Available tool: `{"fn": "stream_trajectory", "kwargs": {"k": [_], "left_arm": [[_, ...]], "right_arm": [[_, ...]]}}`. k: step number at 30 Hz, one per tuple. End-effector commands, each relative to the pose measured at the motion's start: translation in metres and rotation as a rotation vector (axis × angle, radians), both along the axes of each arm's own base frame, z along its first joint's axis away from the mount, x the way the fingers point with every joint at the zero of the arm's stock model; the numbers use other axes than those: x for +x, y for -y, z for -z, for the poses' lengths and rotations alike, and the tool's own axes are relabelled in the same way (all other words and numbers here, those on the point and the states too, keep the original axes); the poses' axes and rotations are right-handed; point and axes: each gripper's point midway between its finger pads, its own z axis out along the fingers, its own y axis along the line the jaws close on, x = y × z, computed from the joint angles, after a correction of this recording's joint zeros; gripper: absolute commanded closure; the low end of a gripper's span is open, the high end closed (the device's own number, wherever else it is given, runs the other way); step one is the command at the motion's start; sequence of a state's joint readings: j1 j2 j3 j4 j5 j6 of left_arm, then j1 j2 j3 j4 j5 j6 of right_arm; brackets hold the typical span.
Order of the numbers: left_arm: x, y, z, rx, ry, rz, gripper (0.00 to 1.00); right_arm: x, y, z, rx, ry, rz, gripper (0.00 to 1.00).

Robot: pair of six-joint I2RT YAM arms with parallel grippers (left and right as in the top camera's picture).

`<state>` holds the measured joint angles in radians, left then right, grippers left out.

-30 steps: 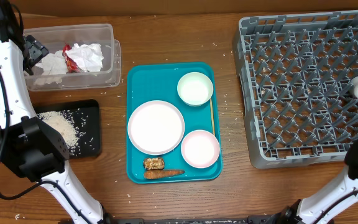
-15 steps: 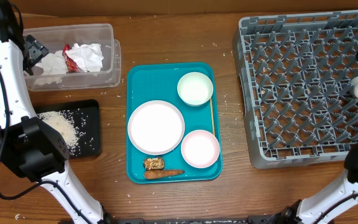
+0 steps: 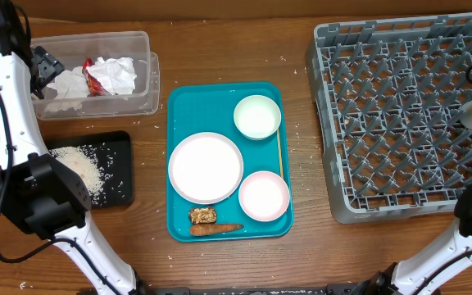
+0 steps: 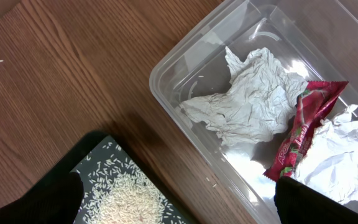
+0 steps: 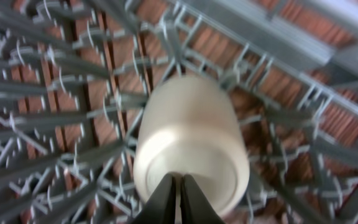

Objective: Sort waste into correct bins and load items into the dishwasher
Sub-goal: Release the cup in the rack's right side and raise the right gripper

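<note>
Standing by the table (image 3: 220,49), what gets me is how little the overhead view tells you about the right side. From above, the cup (image 5: 188,137) is just a pale blob at the right edge of the grey dish rack (image 3: 400,106), and the right gripper hides part of it. The right wrist view fills that in. It's a smooth cream cup sitting in among the rack's thin plastic tines. The right gripper (image 5: 179,199) has its two dark fingers shut together against the cup's near end, so it looks pressed against it, not clamped on it. That shot is blurry though, and I can't tell which way the cup's mouth points.

The left wrist view does the same for the waste. The left gripper (image 4: 179,186) is spread wide, with one dark finger in each lower corner, over the rim of the clear plastic bin (image 4: 166,62). Inside are crumpled white paper (image 4: 253,99) and a shiny red wrapper (image 4: 303,124) whose lettering I can't read. Just beside the bin is a black tray (image 4: 95,165) with loose rice (image 4: 126,202) on it.

Only the overhead shows the teal tray (image 3: 183,106). At its near edge are an orange carrot-ish scrap (image 3: 215,229) and a brown lump (image 3: 202,215). Behind those sit the near bowl (image 3: 264,196) and a round white plate (image 3: 206,167), with a thin wooden stick (image 3: 279,152) along the right side. The far bowl (image 3: 257,116) is at the back.
</note>
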<state>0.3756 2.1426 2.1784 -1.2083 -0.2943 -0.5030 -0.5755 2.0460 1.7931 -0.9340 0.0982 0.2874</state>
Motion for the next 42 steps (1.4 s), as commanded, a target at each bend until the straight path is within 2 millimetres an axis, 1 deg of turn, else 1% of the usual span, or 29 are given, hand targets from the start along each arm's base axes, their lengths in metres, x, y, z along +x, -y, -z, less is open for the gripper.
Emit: {"fn": "stream_trajectory", "kwargs": {"k": [1, 4, 8, 16, 19, 23, 27, 30, 31, 32, 34, 36, 39, 42], "left_arm": [[-0.003, -0.001, -0.020, 0.012, 0.047, -0.019, 0.00], [-0.003, -0.001, -0.020, 0.012, 0.047, -0.019, 0.00], [-0.003, -0.001, -0.020, 0.012, 0.047, -0.019, 0.00], [-0.003, -0.001, -0.020, 0.012, 0.047, -0.019, 0.00], [-0.003, -0.001, -0.020, 0.012, 0.047, -0.019, 0.00], [-0.003, -0.001, -0.020, 0.012, 0.047, -0.019, 0.00], [-0.003, -0.001, -0.020, 0.012, 0.047, -0.019, 0.00], [-0.003, -0.001, -0.020, 0.012, 0.047, -0.019, 0.00], [-0.003, -0.001, -0.020, 0.012, 0.047, -0.019, 0.00], [-0.003, -0.001, -0.020, 0.012, 0.047, -0.019, 0.00], [-0.003, -0.001, -0.020, 0.012, 0.047, -0.019, 0.00], [-0.003, -0.001, -0.020, 0.012, 0.047, -0.019, 0.00], [-0.003, -0.001, -0.020, 0.012, 0.047, -0.019, 0.00], [-0.003, -0.001, -0.020, 0.012, 0.047, -0.019, 0.00]], "right_arm": [[0.002, 0.014, 0.002, -0.055, -0.005, 0.022, 0.91], [0.012, 0.020, -0.005, -0.086, 0.042, 0.021, 0.90], [0.017, 0.024, -0.008, -0.103, 0.068, 0.022, 0.89], [0.012, 0.020, -0.005, -0.086, 0.043, 0.021, 0.89], [0.007, 0.014, -0.005, -0.055, 0.022, 0.013, 0.89], [0.003, 0.012, -0.021, -0.058, 0.024, 0.014, 0.90], [-0.005, 0.006, -0.051, -0.072, 0.051, 0.018, 0.90], [-0.011, -0.006, -0.067, -0.046, 0.071, 0.000, 0.90], [-0.015, -0.014, -0.073, -0.025, 0.077, -0.012, 0.88], [-0.018, -0.017, -0.074, -0.014, 0.070, -0.015, 0.87], [-0.029, -0.024, -0.070, 0.016, 0.028, -0.015, 0.82], [-0.036, -0.029, -0.061, 0.044, -0.015, -0.014, 0.80], [-0.038, -0.030, -0.047, 0.063, -0.046, -0.013, 0.80], [-0.035, -0.028, -0.030, 0.075, -0.062, -0.013, 0.80]]}}
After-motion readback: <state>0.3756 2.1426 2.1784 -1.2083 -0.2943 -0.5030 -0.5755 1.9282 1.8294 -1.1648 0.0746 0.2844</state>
